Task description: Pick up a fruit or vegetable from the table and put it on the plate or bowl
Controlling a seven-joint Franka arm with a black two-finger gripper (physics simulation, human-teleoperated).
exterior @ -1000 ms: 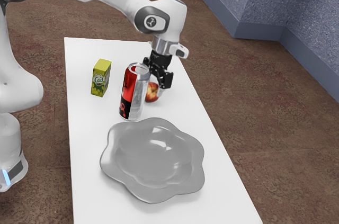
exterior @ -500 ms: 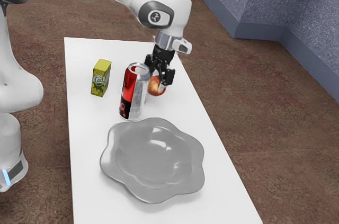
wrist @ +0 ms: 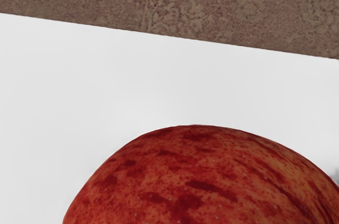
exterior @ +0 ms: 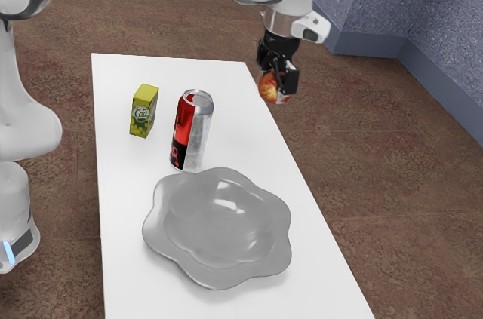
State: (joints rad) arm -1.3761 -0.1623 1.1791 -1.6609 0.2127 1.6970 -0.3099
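The apple (exterior: 266, 88) is red with darker red streaks and a little orange. The gripper (exterior: 275, 90) is closed on it, holding it between both fingers, high above the table (exterior: 121, 183) near its edge, well apart from the plate (exterior: 157, 197)

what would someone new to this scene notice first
The red apple draws the eye first, clamped in the black gripper and held in the air near the white table's edge at the exterior view's right. Next comes the big grey scalloped plate, empty, with a red can and a green juice box standing beyond it.
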